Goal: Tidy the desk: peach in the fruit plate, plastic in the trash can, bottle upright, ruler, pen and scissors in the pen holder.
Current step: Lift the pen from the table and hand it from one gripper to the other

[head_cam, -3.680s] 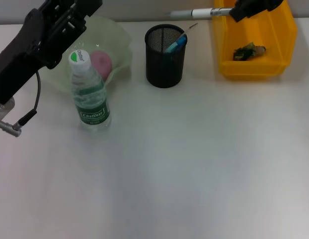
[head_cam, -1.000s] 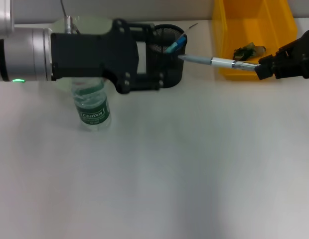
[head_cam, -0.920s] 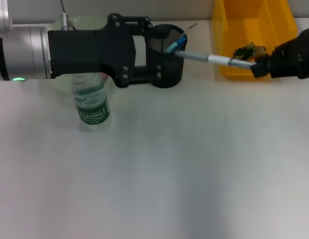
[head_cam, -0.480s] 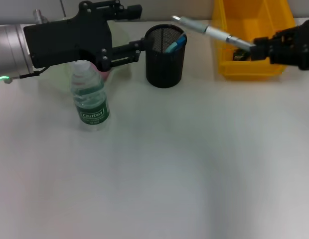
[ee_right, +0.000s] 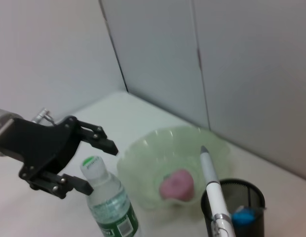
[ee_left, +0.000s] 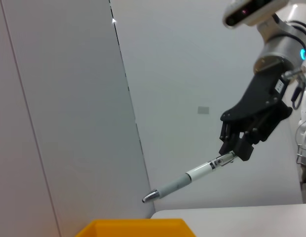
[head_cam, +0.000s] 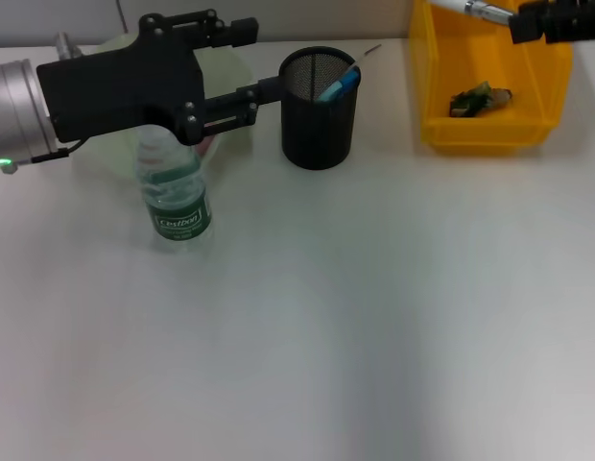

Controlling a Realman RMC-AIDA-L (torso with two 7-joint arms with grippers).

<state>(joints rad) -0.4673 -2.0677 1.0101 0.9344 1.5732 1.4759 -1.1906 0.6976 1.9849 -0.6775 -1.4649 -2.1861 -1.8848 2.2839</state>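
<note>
Two pincers: right pincer (ee_left: 235, 148) clamps a slim grey pen (ee_left: 185, 180); left pincer (head_cam: 242, 63) gapes empty beside the mesh holder (head_cam: 317, 108).

- The worktop (head_cam: 374, 317) is a plain white surface that fills the head view.
- A clear water bottle (head_cam: 175, 197) with a green label stands upright on it, toward the left.
- Just behind the bottle sits a pale green fruit plate (head_cam: 226, 72); the right wrist view shows a pink peach (ee_right: 176, 184) in it.
- A black mesh pen holder (head_cam: 317, 110) stands right of the plate, apart from it.
- A yellow bin (head_cam: 489, 86) rests at the far right corner, well apart from the bottle.
</note>
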